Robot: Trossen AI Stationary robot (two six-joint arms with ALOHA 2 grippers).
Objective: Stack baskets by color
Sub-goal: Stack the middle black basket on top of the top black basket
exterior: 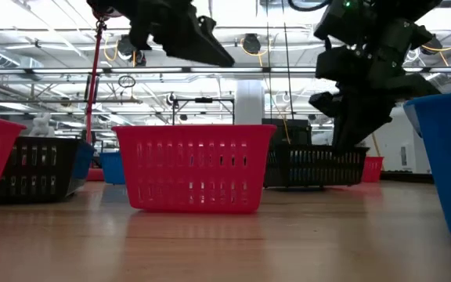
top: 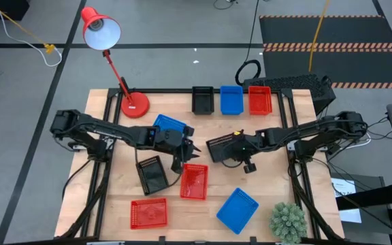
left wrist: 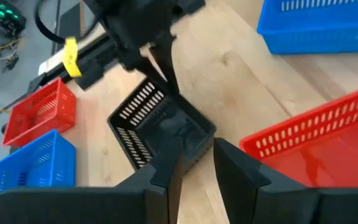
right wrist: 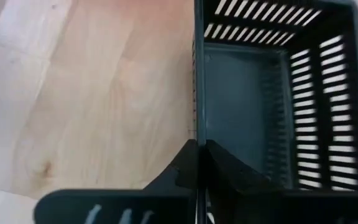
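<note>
Right tool [right wrist: 199, 163] pinches black basket [right wrist: 272, 93] by one thin wall; it could tilt or slip when lifted; left tool [left wrist: 196, 163], spread, hovers close; arms may collide.

Black [top: 221, 146], red [top: 194, 182] and blue [top: 237, 209] slotted baskets, pale wood table [top: 264, 180].

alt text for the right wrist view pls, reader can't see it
The right gripper is shut on the thin wall of a black mesh basket, one finger inside it and one outside. The basket's empty interior fills one side of the frame, and bare light wooden table fills the rest.
</note>
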